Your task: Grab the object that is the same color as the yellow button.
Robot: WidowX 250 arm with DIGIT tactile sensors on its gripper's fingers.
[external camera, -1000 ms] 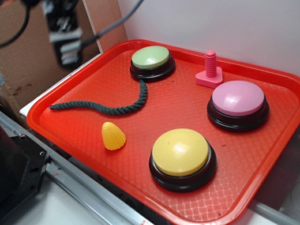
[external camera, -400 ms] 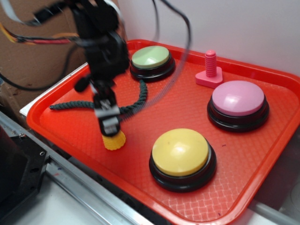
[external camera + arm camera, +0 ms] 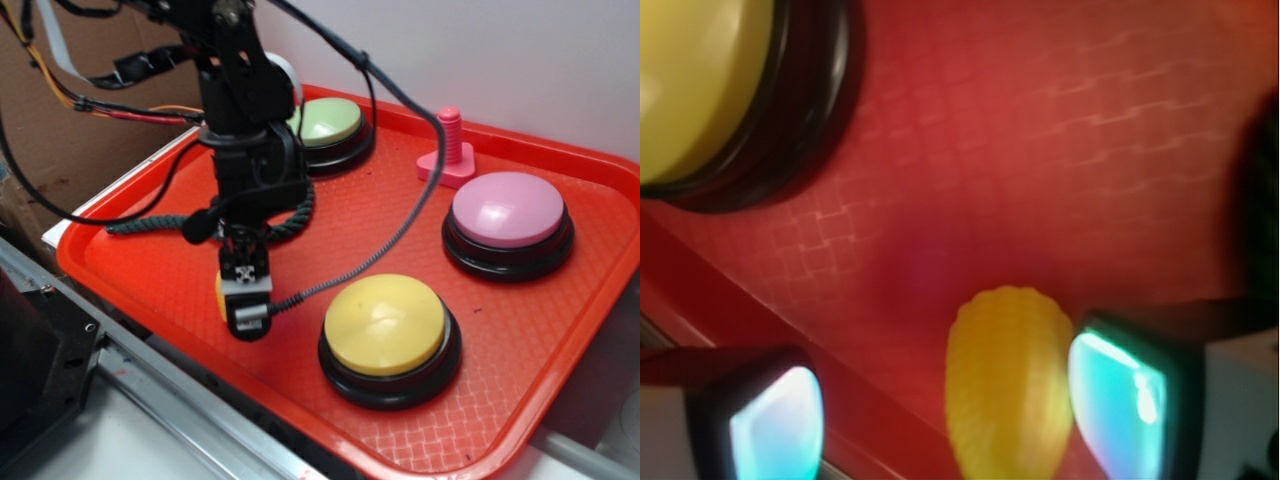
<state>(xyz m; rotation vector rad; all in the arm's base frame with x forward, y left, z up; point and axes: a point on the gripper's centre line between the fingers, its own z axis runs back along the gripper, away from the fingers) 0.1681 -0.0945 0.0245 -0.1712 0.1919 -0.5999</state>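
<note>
The arm comes down from the upper left of the exterior view, and its claw (image 3: 247,300) hangs low over the near left part of the red tray (image 3: 560,350). The claw hides almost all of the cone (image 3: 220,297); only a thin yellow sliver shows at the claw's left edge, to the left of the yellow button (image 3: 385,325) and apart from it.

The wrist view tells more. The cone (image 3: 1008,385) lies on the tray (image 3: 1040,150) at the bottom centre of the frame, its rounded tip pointing up the frame. The claw (image 3: 950,420) is spread wide, with 2 pads: the right pad (image 3: 1118,410) sits just beside the cone's right flank, close enough that I cannot tell whether it touches, while the left pad (image 3: 775,425) is well apart from the cone, out over the tray's rim. So the cone sits between the pads but hard over to the right one, not gripped. The yellow button (image 3: 700,80) fills the upper left corner of that frame.

Elsewhere on the tray, a dark rope (image 3: 160,223) runs behind the arm, a green button (image 3: 330,122) stands at the back, a pink button (image 3: 508,212) at the right, and a pink bolt (image 3: 449,148) between them near the back rim.
</note>
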